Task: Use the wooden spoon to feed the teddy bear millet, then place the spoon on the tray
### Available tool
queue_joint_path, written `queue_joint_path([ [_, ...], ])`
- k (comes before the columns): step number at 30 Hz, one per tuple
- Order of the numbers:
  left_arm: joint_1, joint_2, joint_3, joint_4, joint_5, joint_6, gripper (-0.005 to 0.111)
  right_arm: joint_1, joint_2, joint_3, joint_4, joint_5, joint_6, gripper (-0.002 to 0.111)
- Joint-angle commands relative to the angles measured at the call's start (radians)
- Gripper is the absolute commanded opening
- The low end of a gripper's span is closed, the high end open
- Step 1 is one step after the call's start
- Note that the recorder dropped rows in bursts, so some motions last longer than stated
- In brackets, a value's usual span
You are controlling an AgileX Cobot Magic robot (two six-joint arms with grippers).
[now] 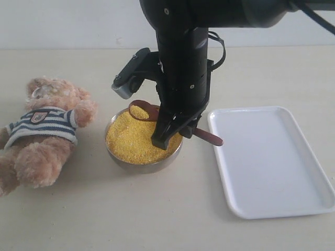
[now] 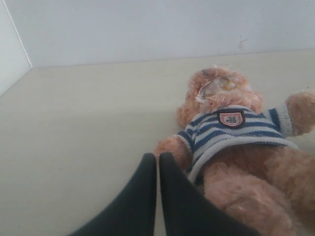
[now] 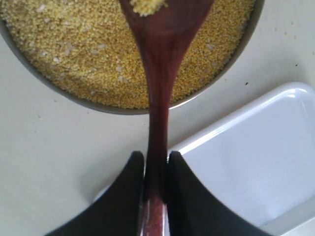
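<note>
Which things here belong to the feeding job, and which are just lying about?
Job: teddy bear; millet in its metal bowl; wooden spoon holding some grain; tray; right gripper, shut on the spoon.
Just there: left gripper, shut near the bear; table; back wall.

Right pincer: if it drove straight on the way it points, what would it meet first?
Probably the bright-yellow millet in the round metal bowl; the right pincer, shut on the reddish-brown wooden spoon, tilts down at it. Remaining gap unclear.
</note>
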Motion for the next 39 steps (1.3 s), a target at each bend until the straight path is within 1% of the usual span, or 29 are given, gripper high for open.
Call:
queue_joint_path([
  [1, -0.001, -0.003, -0.003, 0.001, -0.012, -0.006, 0.004, -0.003, -0.015, -0.005, 0.000, 0.004, 0.006, 0.000],
  [17, -0.001, -0.003, -0.003, 0.001, -0.012, -0.006, 0.004, -0.003, -0.015, -0.005, -0.002, 0.004, 0.009, 0.000],
  [20, -0.001, -0.003, -0.003, 0.001, -0.039, -0.006, 0.004, -0.003, -0.015, -0.005, -0.002, 0.004, 0.009, 0.000],
  [25, -0.001, -0.003, -0.003, -0.004, -0.123, -0.025, 0.004, -0.003, -0.015, -0.005, -0.002, 0.004, 0.009, 0.000],
  [31, -0.001, -0.003, -0.003, -0.056, -0.138, -0.063, 0.004, -0.003, -0.015, -0.005, -0.002, 0.004, 0.006, 0.000],
  [36, -0.001, -0.003, -0.003, -0.135, -0.162, -0.184, 0.004, -0.003, -0.015, -0.005, -0.002, 0.004, 0.006, 0.000],
  [39, -0.001, -0.003, -0.003, -0.257, -0.196, -0.285, 0.004, -0.003, -0.015, -0.005, -0.002, 0.004, 0.006, 0.000],
])
